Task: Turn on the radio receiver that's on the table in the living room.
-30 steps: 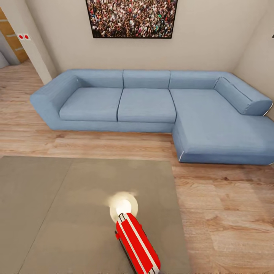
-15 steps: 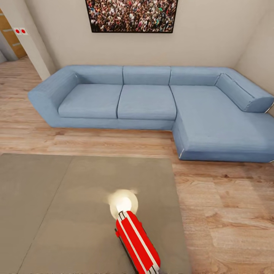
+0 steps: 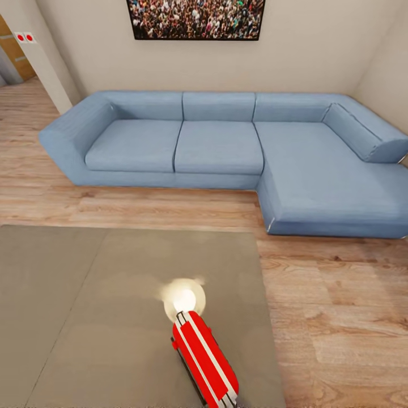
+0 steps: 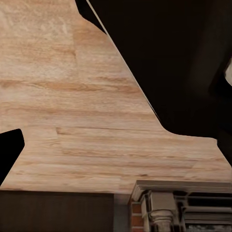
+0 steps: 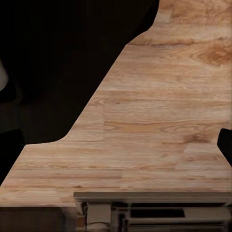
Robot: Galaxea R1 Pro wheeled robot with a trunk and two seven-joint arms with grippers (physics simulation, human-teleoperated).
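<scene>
Radio (image 3: 205, 360), red with white stripes, lies on the grey table (image 3: 85, 317); it looks rigid and light: press, don't grip. You cannot tell either gripper's opening.

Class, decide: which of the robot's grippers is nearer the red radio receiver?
Cannot tell. The radio receiver lies on the table, roughly midway ahead; both wrist cameras face wood floor, so neither side is settled.

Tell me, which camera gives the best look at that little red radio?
The head view: the radio receiver lies in plain sight on the grey table, beside a lamp's reflection. The two wrist views look at wood floor and dark shapes instead.
</scene>
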